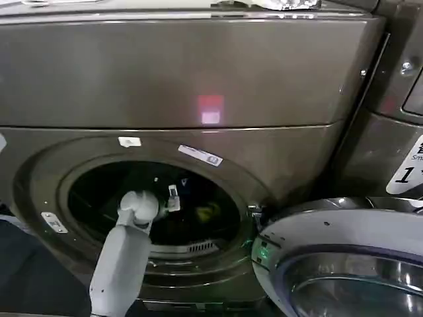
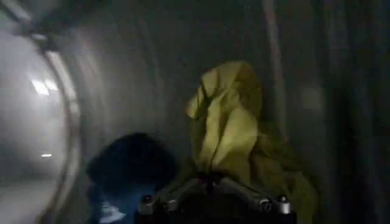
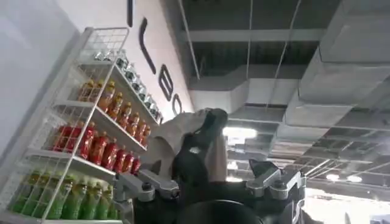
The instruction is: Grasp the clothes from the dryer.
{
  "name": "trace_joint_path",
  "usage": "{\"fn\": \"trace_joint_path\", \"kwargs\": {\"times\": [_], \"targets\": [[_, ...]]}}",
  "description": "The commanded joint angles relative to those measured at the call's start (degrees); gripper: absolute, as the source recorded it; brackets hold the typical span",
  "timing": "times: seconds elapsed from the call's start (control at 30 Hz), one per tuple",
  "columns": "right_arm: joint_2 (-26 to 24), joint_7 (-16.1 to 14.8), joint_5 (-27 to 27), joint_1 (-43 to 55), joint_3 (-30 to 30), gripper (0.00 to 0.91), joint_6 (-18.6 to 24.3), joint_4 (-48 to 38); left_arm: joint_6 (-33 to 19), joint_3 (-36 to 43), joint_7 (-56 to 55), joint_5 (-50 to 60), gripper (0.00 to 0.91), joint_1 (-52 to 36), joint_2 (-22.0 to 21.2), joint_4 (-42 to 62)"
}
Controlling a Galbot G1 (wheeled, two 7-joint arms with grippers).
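The bronze-grey dryer [image 1: 198, 72] fills the head view, its round porthole open and its silver-rimmed door [image 1: 344, 231] swung down to the right. My left arm reaches through the porthole, and my left gripper [image 1: 176, 198] is inside the drum beside the yellow-green cloth [image 1: 208, 211]. In the left wrist view the left gripper [image 2: 208, 177] is shut on the lower edge of the yellow-green cloth [image 2: 228, 122], which bunches up against the drum wall [image 2: 122, 73]. The dark blue garment [image 2: 128, 170] lies beside it, untouched. My right gripper [image 3: 208, 119] points up towards the ceiling, open.
The porthole rim [image 1: 39, 191] loosely rings my left arm. The open door blocks the lower right. A panel with a white label marked 1 [image 1: 406, 170] stands at the right. A white wire shelf of bottles [image 3: 91, 152] is beside the right arm.
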Motion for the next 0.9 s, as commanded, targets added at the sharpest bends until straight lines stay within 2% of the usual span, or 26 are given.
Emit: {"fn": "trace_joint_path", "kwargs": {"times": [0.03, 0.1, 0.13, 0.17, 0.3, 0.37, 0.6, 0.9], "targets": [[0.2, 0.0, -0.2, 0.2, 0.0, 0.907, -1.0, 0.5, 10.2, -0.2, -31.0, -15.2, 0.000, 0.9, -1.2, -3.6], [0.3, 0.2, 0.2, 0.1, -0.1, 0.907, 0.1, 0.6, 11.3, 0.2, -40.0, -18.0, 0.000, 1.4, -2.2, -3.9], [0.4, -0.6, 0.1, 0.0, -0.2, 0.907, 1.6, 0.4, 11.3, 0.1, -40.6, -19.2, 0.000, 1.7, -2.8, -4.4], [0.4, -1.0, -0.2, 0.0, -0.3, 0.907, 2.2, 0.4, 12.4, -0.1, -45.6, -21.2, 0.000, 2.0, -3.7, -4.8], [0.6, -0.9, -0.2, 0.0, -0.2, 0.907, 1.9, 0.6, 12.4, 0.0, -54.0, -27.4, 0.000, 2.8, -5.0, -5.7], [0.7, -0.9, -0.2, -0.1, -0.1, 0.907, 1.9, 0.3, 12.7, 0.1, -58.3, -34.3, 0.000, 3.3, -5.1, -6.6], [0.8, -0.8, 0.2, -0.1, -0.1, 0.907, 1.9, 0.2, 13.0, -0.1, -66.9, -44.9, 0.000, 5.2, -5.7, -9.3], [0.8, -0.7, 0.4, -0.1, -0.2, 0.907, 1.9, 0.1, 14.3, -0.6, -68.6, -48.5, 0.000, 5.3, -6.1, -10.3]]}}
